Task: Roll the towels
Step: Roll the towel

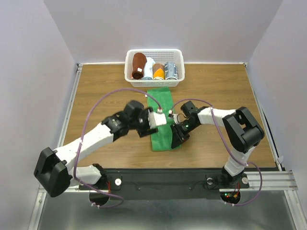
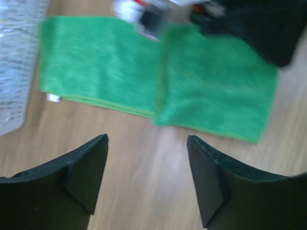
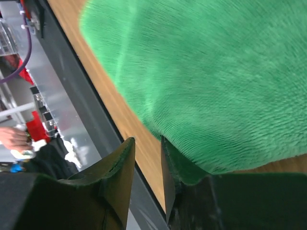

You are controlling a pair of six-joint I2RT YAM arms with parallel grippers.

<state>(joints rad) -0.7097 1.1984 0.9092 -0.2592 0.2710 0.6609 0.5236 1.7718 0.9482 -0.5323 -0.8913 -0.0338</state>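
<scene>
green towel (image 1: 161,120): fuzzy terry cloth, matt. table (image 1: 96,91): smooth wood-grain, slight sheen. basket (image 1: 154,83) at far table edge: white plastic lattice, semi-gloss.

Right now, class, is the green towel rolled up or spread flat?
Spread flat, not rolled: the green towel lies as a strip on the table, from beside the basket toward the arms.

A wood-grain table top (image 1: 96,91) is occupying the centre of the enclosure and is showing an even matte finish. Plain pale walls are closing it in: a back wall (image 1: 163,24), a left wall (image 1: 29,72) and a right wall (image 1: 283,57). Aluminium profile (image 1: 72,96) is running along the left edge. A black rail (image 1: 163,179) is spanning the near edge, and grey sheet metal (image 1: 163,215) is lying below it, reflecting soft, diffuse light.
</scene>
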